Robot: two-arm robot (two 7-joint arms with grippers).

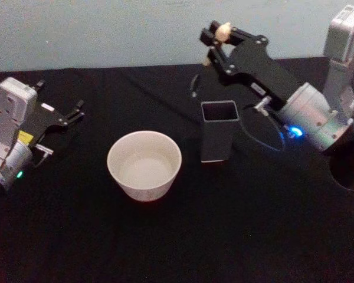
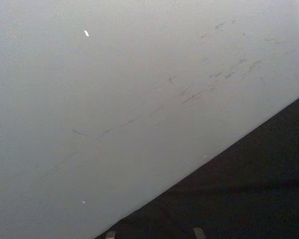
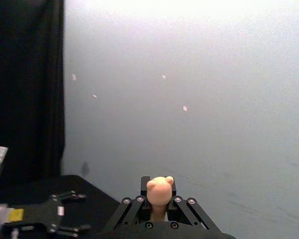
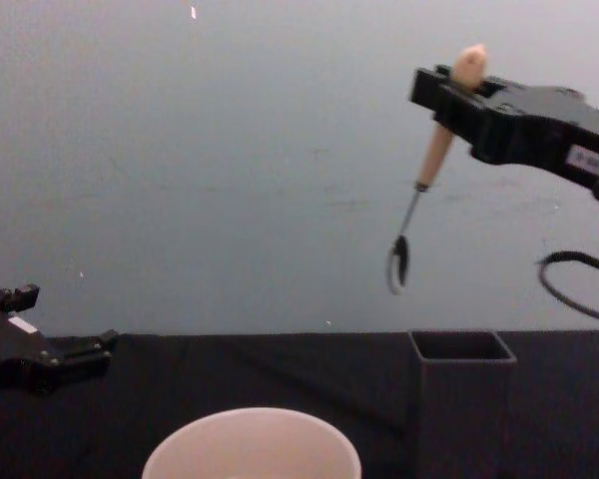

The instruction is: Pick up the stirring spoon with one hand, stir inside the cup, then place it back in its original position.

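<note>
Holding the stirring spoon (image 4: 426, 170) tight by its knob top, the right hand (image 4: 457, 90) hangs above the holder (image 1: 218, 138). It should lower the spoon slowly into the holder. The left hand (image 1: 71, 115) waits beyond the cup with fingers open.

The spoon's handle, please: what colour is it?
Pale beige wood on the stirring spoon; it shows best in the chest view.

My right gripper (image 1: 215, 38) is black angular linkage with silver screws, on a silver wrist glowing blue with a looping black cable. My left gripper (image 1: 76, 112) matches, with yellow label and green light.
</note>
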